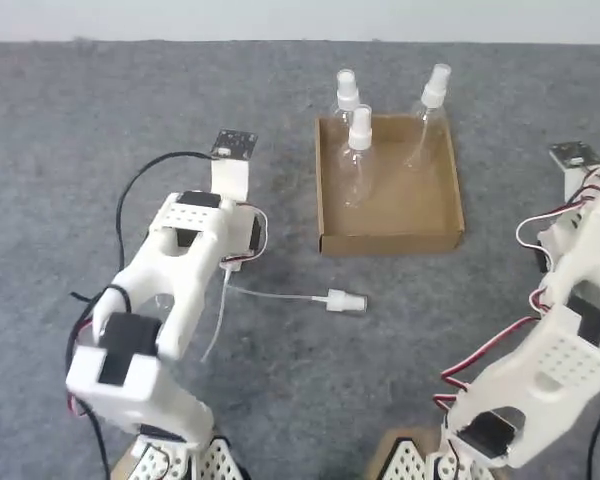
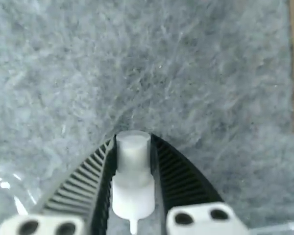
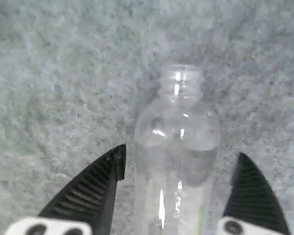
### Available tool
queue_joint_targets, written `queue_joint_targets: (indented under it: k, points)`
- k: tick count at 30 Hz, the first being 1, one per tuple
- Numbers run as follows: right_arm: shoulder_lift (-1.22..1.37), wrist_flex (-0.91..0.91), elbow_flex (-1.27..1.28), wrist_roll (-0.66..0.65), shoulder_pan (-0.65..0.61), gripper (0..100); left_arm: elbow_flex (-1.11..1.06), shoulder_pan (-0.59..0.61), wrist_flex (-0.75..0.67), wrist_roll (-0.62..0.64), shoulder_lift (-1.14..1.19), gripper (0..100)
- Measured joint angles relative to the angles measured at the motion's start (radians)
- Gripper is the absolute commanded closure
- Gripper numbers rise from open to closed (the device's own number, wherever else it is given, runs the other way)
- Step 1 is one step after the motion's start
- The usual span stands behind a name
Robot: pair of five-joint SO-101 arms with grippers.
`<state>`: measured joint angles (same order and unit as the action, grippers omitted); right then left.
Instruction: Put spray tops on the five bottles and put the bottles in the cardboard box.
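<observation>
Clear capless bottle (image 3: 176,147) lies, seemingly, neck away from wrist, between spread right fingers (image 3: 95,188); left fingers (image 2: 179,171) clamp spray top (image 2: 132,169).

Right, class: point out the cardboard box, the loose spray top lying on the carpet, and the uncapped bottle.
cardboard box (image 1: 390,241): high view, on its front wall.
loose spray top (image 1: 346,300): high view, on its white head.
uncapped bottle (image 3: 179,142): right wrist view, on its clear shoulder.

The grey table (image 1: 60,130) is lit softly and evenly from above, with only faint shadows thrown under the arms (image 1: 180,270). Bright glints are caught on the clear bottle (image 3: 176,142), and the spray top (image 2: 133,181) is brightly lit.
</observation>
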<state>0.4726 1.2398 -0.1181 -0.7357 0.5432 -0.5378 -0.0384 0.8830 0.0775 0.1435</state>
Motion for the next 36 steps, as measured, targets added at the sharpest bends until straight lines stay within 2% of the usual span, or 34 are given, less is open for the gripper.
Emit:
queue_joint_targets:
  k: [3,8,14,17,22,36]
  points:
    - [0.002,0.006,-0.02,0.0,0.005,75.8,0.0,0.0,0.043,0.0,-0.117,99]
    - [-0.037,0.077,-0.057,0.0,0.006,69.2,-0.052,0.0,0.14,0.0,-0.399,99]
    - [-0.058,0.153,-0.135,0.0,-0.026,68.7,-0.066,0.0,0.267,-0.005,-0.614,99]
    - [-0.054,0.164,-0.172,0.0,-0.054,69.6,-0.1,0.0,0.284,-0.005,-0.666,99]
    - [0.044,0.173,-0.239,-0.003,-0.08,77.9,-0.184,0.0,0.264,-0.005,-0.735,99]
    - [0.184,0.173,-0.292,0.0,-0.032,75.9,-0.221,0.0,0.241,-0.005,-0.76,99]
